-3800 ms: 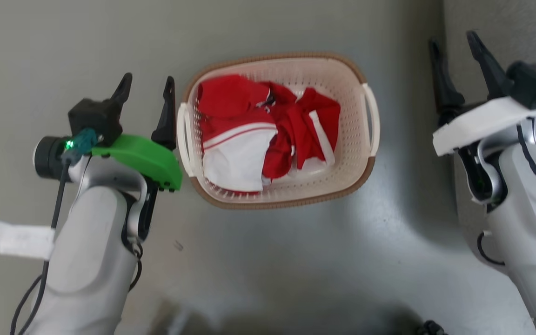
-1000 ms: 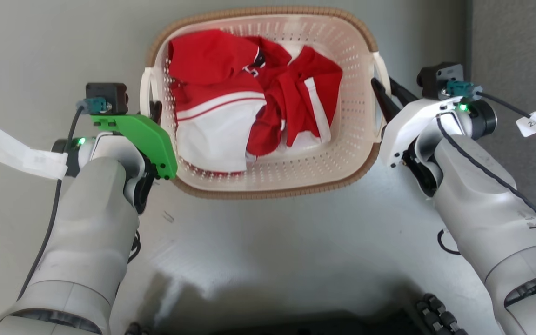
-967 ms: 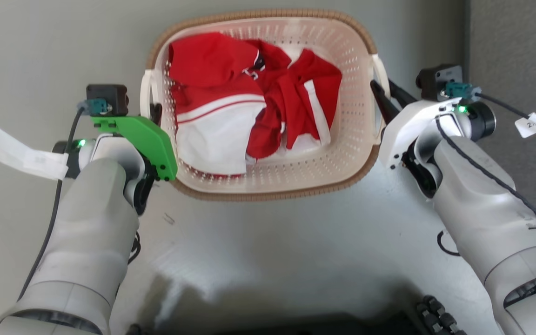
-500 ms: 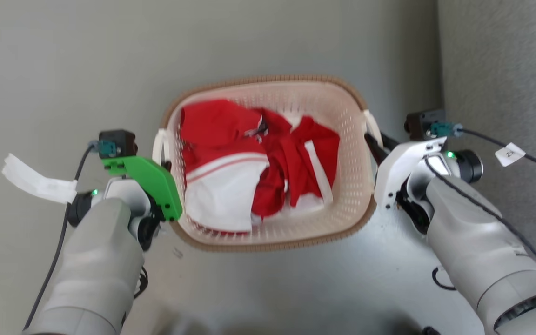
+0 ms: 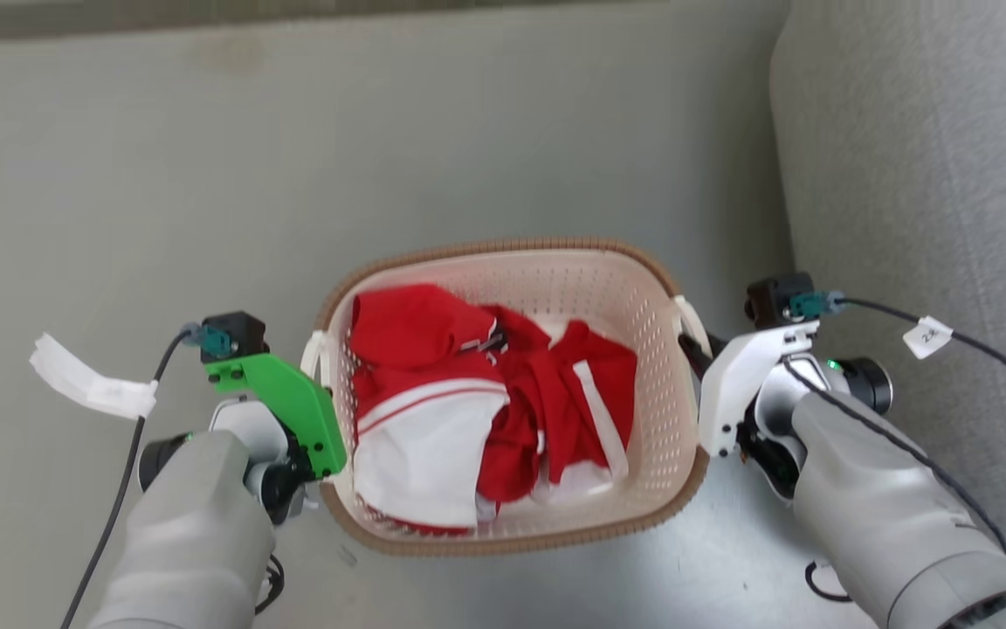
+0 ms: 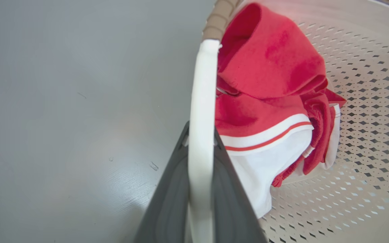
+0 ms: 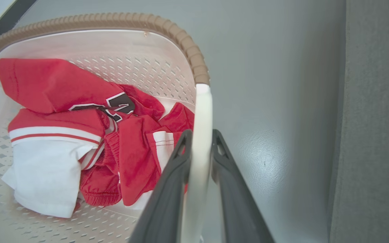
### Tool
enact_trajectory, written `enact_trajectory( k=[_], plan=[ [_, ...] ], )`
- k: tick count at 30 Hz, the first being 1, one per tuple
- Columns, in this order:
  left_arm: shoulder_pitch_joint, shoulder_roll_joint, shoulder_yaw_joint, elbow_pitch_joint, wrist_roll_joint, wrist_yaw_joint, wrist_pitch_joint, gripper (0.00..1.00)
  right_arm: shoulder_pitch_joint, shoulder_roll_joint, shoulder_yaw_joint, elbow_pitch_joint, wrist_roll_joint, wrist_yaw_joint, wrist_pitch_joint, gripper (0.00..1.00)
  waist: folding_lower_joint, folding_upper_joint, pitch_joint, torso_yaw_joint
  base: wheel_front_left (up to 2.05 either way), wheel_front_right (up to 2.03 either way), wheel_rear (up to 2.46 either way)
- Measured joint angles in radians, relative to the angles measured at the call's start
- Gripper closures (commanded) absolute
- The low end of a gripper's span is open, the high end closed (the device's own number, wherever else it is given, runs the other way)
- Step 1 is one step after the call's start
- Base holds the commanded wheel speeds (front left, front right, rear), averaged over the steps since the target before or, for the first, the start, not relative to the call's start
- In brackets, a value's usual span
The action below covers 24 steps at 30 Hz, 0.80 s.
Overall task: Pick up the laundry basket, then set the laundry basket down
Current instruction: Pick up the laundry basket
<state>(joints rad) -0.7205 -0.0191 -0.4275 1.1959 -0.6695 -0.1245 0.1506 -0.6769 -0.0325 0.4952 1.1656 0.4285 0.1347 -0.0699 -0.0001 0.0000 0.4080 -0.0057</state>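
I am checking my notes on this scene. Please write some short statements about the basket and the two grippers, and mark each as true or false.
1. The left gripper is shut on a white handle of the laundry basket. True.
2. The right gripper hangs open, apart from the basket. False: its fingers clamp the other white handle.
3. The basket is empty. False: red and white clothes lie in it.
4. The basket's rim is brown. True.
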Motion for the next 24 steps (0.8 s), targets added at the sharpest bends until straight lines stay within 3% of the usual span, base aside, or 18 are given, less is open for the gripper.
enact_trajectory(
  k=[24],
  plan=[
    [0.135, -0.001, -0.013, 0.058, -0.053, -0.007, 0.096, 1.00, 0.161, 0.019, 0.044, 0.012, 0.117, 0.000, 0.099, 1.00, 0.0000, 0.0000, -0.319, -0.001, 0.00, 0.00, 0.00]
  ],
)
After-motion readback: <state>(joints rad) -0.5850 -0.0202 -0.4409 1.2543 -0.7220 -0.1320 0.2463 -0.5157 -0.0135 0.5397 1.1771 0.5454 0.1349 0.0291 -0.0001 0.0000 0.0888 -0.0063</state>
